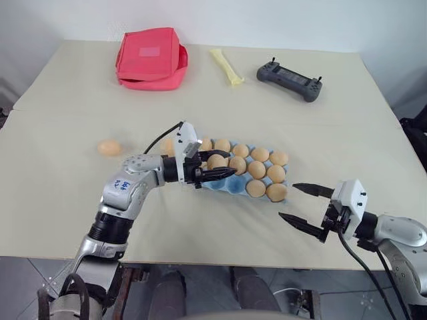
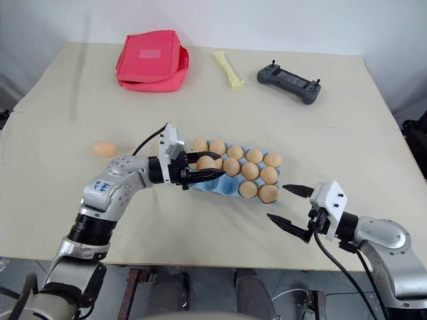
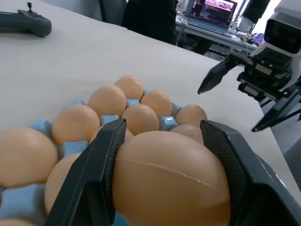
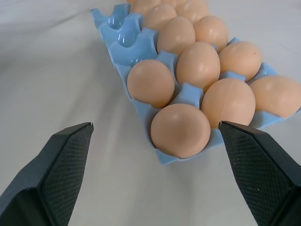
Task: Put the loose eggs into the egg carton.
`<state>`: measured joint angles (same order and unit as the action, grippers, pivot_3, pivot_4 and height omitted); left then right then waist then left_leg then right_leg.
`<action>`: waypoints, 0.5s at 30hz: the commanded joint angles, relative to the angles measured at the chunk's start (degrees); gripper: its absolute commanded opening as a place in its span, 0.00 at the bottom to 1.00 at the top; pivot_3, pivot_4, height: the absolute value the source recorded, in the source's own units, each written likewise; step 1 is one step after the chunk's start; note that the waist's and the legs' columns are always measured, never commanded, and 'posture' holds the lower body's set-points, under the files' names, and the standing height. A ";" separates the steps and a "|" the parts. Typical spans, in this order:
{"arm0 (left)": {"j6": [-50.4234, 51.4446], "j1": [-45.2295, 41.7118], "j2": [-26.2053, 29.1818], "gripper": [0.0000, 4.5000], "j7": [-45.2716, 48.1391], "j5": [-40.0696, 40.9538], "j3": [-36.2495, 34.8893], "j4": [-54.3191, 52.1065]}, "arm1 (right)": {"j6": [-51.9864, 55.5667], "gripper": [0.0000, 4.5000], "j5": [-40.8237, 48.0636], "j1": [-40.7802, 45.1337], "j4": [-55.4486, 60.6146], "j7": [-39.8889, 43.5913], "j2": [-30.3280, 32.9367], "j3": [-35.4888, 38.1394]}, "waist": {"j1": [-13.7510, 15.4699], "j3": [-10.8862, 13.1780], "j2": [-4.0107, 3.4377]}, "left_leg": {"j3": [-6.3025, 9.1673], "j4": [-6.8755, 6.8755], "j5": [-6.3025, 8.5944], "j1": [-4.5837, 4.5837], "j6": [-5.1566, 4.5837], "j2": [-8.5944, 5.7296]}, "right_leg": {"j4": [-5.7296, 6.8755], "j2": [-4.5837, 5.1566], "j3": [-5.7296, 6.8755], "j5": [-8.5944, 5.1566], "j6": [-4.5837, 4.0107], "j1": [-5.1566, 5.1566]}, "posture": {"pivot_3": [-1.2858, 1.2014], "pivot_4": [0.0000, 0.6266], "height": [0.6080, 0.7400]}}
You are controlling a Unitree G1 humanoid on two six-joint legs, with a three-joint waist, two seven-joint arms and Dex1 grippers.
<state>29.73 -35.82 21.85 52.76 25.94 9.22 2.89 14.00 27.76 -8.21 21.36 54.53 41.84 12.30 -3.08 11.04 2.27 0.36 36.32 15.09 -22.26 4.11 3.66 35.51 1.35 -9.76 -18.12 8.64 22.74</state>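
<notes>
Left end effector (image 1: 223, 165) pinches an egg (image 1: 217, 161) level over the carton (image 1: 230, 185), empty cups just beneath; right end effector (image 1: 301, 205) spread, idle beside the carton.

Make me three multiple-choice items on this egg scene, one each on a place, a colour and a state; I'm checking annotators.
1. Where do the loose eggs lie?
A. robot's left of the egg carton
B. inside the red pouch
C. beside the controller

2. What colour is the carton?
A. grey
B. light blue
C. yellow

3. What is the left gripper doing?
A. open, empty
B. shut on an egg
C. holding the carton

Answers: 1 A, they sit on the table there. 2 B, its cups are blue. 3 B, both fingers press the egg.
</notes>
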 commanded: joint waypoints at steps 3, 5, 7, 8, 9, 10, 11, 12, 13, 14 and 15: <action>-2.92 -3.65 -2.37 0.50 3.52 -1.53 1.66 3.68 | -0.30 1.00 1.13 -2.06 3.70 -1.95 -0.57 2.98 | -0.03 0.00 0.00 | 0.00 -0.02 0.00 -0.01 0.00 0.00 | -0.01 0.00 0.00 0.00 0.00 0.00 | 0.52 0.24 1.00; -3.81 -4.36 -3.55 0.50 4.17 -2.10 2.12 5.04 | -0.27 1.00 1.20 -2.71 4.24 -2.47 -0.65 3.23 | -0.02 0.00 0.00 | 0.00 -0.05 0.00 0.00 0.00 0.00 | -0.01 0.00 0.00 -0.01 0.01 0.00 | 0.52 0.24 1.00; -4.41 -4.98 -4.60 0.50 4.62 -2.53 2.39 6.10 | -0.20 1.00 1.24 -3.12 4.64 -2.84 -0.71 3.39 | -0.01 0.00 0.00 | 0.01 -0.06 0.00 0.00 0.00 0.00 | -0.01 0.00 0.00 -0.01 0.01 0.01 | 0.52 0.24 1.00; -4.65 -5.30 -5.05 0.50 4.78 -2.79 2.63 6.61 | -0.17 1.00 1.24 -3.32 4.83 -3.04 -0.74 3.48 | 0.05 0.00 0.00 | 0.01 -0.07 0.00 0.00 -0.01 0.00 | -0.01 0.00 0.00 -0.01 0.01 0.01 | 0.52 0.24 1.00; -4.86 -5.55 -5.39 0.50 4.91 -3.08 2.84 7.07 | -0.16 1.00 1.26 -3.46 4.98 -3.24 -0.77 3.57 | 0.05 0.00 0.00 | 0.01 -0.06 0.00 -0.01 -0.01 0.00 | -0.01 0.00 0.00 -0.01 0.02 0.01 | 0.52 0.24 1.00; -5.01 -5.77 -5.67 0.58 5.05 -3.33 2.95 7.54 | -0.12 1.00 1.26 -3.56 5.11 -3.43 -0.78 3.61 | 0.06 0.00 0.00 | 0.02 -0.06 0.00 -0.01 -0.01 0.00 | -0.01 0.00 0.00 -0.01 0.02 0.01 | 0.52 0.24 1.00; -4.96 -5.95 -5.93 0.66 5.16 -3.49 2.94 7.91 | -0.12 1.00 1.28 -3.68 5.20 -3.55 -0.76 3.68 | 0.07 0.00 0.00 | 0.02 -0.06 0.00 -0.01 -0.01 0.00 | -0.01 0.00 0.00 -0.01 0.02 0.01 | 0.52 0.24 1.00; -3.84 -6.22 -6.21 0.72 5.20 -3.15 2.81 8.16 | -0.12 1.00 1.33 -3.78 5.27 -3.67 -0.75 3.73 | 0.04 0.00 0.00 | 0.02 -0.05 0.00 -0.01 -0.01 0.00 | -0.01 0.00 0.00 -0.01 0.02 0.01 | 0.52 0.24 1.00; -3.42 -6.42 -6.53 0.78 5.13 -2.94 2.59 8.36 | -0.11 1.00 1.35 -3.84 5.34 -3.78 -0.73 3.73 | 0.01 0.00 0.00 | 0.02 -0.05 0.00 -0.01 -0.01 0.00 | -0.01 0.00 0.00 -0.01 0.02 0.01 | 0.52 0.24 1.00; -3.31 -6.59 -6.86 0.86 4.94 -2.81 2.37 8.54 | -0.13 1.00 1.39 -3.91 5.39 -3.84 -0.71 3.73 | 0.02 0.00 0.00 | 0.02 -0.05 0.00 0.00 -0.01 0.00 | 0.00 0.00 0.00 -0.01 0.02 0.00 | 0.52 0.24 1.00; -3.34 -6.69 -7.06 0.93 4.84 -2.81 2.22 8.66 | -0.12 1.00 1.41 -3.93 5.42 -3.94 -0.69 3.68 | 0.04 0.00 0.00 | 0.02 -0.05 0.00 0.00 -0.01 0.00 | 0.00 0.00 0.00 -0.01 0.02 0.01 | 0.52 0.24 1.00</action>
<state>26.51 -40.79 15.46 57.29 22.77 12.18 12.18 14.03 28.18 -12.06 24.62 50.87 41.27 14.01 -3.04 11.04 2.27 0.38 36.27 15.09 -22.27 4.11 3.66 35.51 1.35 -9.76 -18.13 8.66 22.75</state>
